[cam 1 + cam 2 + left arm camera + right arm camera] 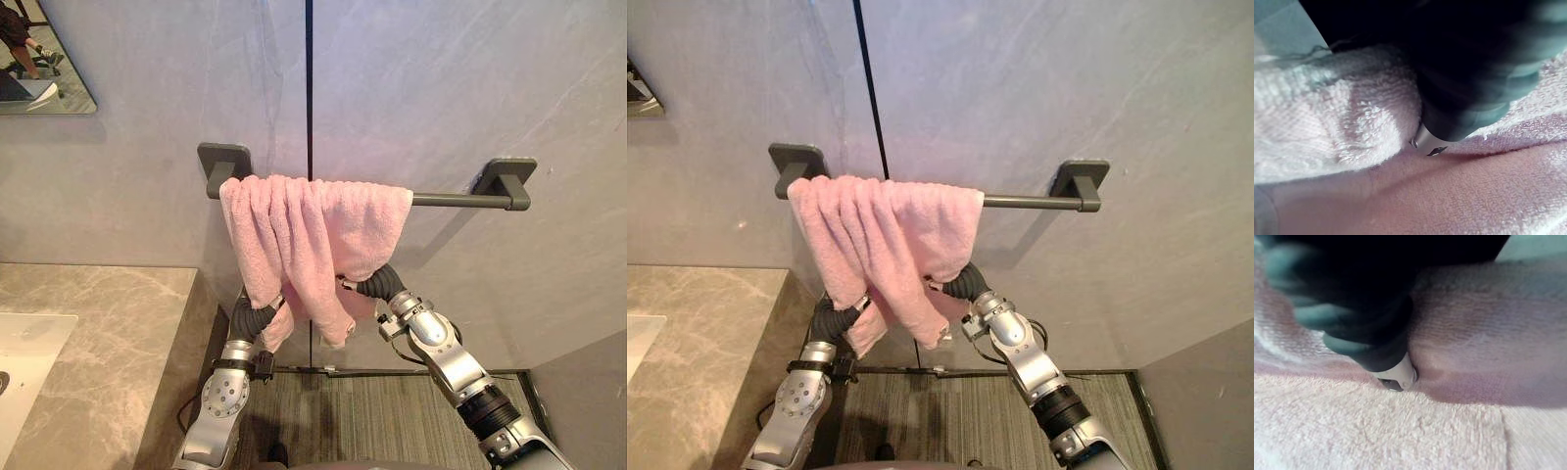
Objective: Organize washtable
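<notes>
Head view, left to right.

- 10 o'clock corner: edge of a wall mirror.
- 8 o'clock: marble washtable top. The white basin is set into it at the frame edge.
- Centre: pink towel draped over a dark grey towel bar on the grey wall.
  - The towel covers the bar from the left bracket to past the middle. It is bunched in vertical folds, not spread flat.
  - The lower edge is uneven, with the longest tail hanging at 6 o'clock.
  - A black wall seam runs straight up at 12 o'clock and passes behind the towel.
- 7 o'clock of the towel: left hand comes up from below. Its ribbed cover goes in under the hanging cloth and the metal fingertips show against the towel. Cannot tell whether it is open or closed. The left wrist view has pink terry pressed close against the dark cover.
- 5 o'clock of the towel: right hand. The ribbed cover enters behind the towel's lower right corner and the metal fingertips show at the cloth. Its state cannot be told either. The right wrist view has the dark cover sunk into a fold of the towel.
- 3 o'clock of the towel: a bare length of bar runs to the right bracket.
- 6 o'clock, bottom of frame: grey ribbed floor covering below both arms.
</notes>
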`<state>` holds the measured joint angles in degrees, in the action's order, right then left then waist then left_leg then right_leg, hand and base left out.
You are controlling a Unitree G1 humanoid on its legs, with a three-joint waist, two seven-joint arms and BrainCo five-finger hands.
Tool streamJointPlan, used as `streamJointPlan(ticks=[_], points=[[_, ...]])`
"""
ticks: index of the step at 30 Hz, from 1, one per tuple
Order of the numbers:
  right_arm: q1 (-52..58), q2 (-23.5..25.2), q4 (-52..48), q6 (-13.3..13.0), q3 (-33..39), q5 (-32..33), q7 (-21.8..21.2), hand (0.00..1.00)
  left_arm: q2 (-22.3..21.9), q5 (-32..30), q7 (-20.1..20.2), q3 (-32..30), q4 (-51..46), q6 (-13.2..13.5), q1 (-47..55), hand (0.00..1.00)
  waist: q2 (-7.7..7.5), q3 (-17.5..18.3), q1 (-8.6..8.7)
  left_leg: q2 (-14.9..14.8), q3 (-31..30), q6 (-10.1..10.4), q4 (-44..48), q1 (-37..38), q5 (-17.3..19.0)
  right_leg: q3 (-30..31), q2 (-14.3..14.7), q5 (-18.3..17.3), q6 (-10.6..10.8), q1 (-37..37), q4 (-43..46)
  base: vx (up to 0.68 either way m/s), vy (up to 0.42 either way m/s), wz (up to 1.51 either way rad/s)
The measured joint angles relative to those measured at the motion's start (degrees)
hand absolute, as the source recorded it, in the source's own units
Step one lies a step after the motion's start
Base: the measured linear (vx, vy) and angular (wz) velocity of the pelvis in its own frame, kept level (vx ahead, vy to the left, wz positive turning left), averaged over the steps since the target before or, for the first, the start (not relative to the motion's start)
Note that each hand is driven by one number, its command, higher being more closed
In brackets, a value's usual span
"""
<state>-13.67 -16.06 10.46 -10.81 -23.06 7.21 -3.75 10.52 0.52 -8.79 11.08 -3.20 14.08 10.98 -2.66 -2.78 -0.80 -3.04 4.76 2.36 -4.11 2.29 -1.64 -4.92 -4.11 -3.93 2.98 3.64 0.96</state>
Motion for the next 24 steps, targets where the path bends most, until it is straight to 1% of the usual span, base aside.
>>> streamJointPlan(ticks=[9,15,18,20,21,24], points=[[0.0,0.0,0.0,0.0,0.4,0.0,0.0,1.0,0.0,0.0,0.0,-0.2,0.0,0.0,0.0,1.0,-0.18,0.1,0.03,0.0,0.0,0.0,0.0,0.1,0.0,0.0,0.0,0.0,0.0,0.1,0.0,0.0,0.0,0.0],[1.3,1.3,-0.9,-0.1,5.1,0.0,-0.2,1.0,-0.3,0.0,0.4,-0.7,0.0,0.2,0.1,1.0,-0.21,0.1,0.11,0.0,0.0,0.0,-1.2,0.9,-0.6,-0.1,0.0,0.0,0.0,0.2,0.0,0.0,0.0,0.0],[4.6,2.3,-4.3,-0.2,7.3,0.1,-0.3,1.0,-1.4,1.2,1.4,-1.0,-1.3,0.2,0.1,1.0,-0.23,0.1,0.16,0.2,0.0,0.0,-1.2,1.0,-0.6,-0.1,-0.1,0.0,0.0,0.2,0.1,0.0,0.0,0.0],[5.6,2.4,-5.3,-0.2,7.8,0.2,-0.3,1.0,-2.2,1.2,1.9,-1.7,-2.0,0.2,0.1,1.0,-0.22,0.1,0.33,0.2,0.0,0.0,-1.2,1.3,-0.6,-0.1,-0.1,0.0,0.0,0.2,0.1,-0.05,-0.004,-0.01],[6.0,2.9,-5.4,-0.2,8.4,0.2,-0.4,1.0,-2.8,1.2,2.6,-2.2,-2.0,0.2,0.0,1.0,-0.22,0.1,0.61,0.2,0.0,0.0,-1.2,1.5,-0.6,-0.1,-0.1,0.0,0.0,0.3,0.1,-0.05,-0.006,-0.01],[6.8,4.1,-5.4,-0.2,9.5,0.6,-0.4,1.0,-3.7,1.1,3.0,-2.2,-2.0,0.2,-0.1,1.0,-0.21,0.1,1.34,0.2,0.0,0.0,-1.2,1.4,-0.6,0.0,-0.1,0.0,0.1,0.3,0.1,0.0,0.0,0.0]])
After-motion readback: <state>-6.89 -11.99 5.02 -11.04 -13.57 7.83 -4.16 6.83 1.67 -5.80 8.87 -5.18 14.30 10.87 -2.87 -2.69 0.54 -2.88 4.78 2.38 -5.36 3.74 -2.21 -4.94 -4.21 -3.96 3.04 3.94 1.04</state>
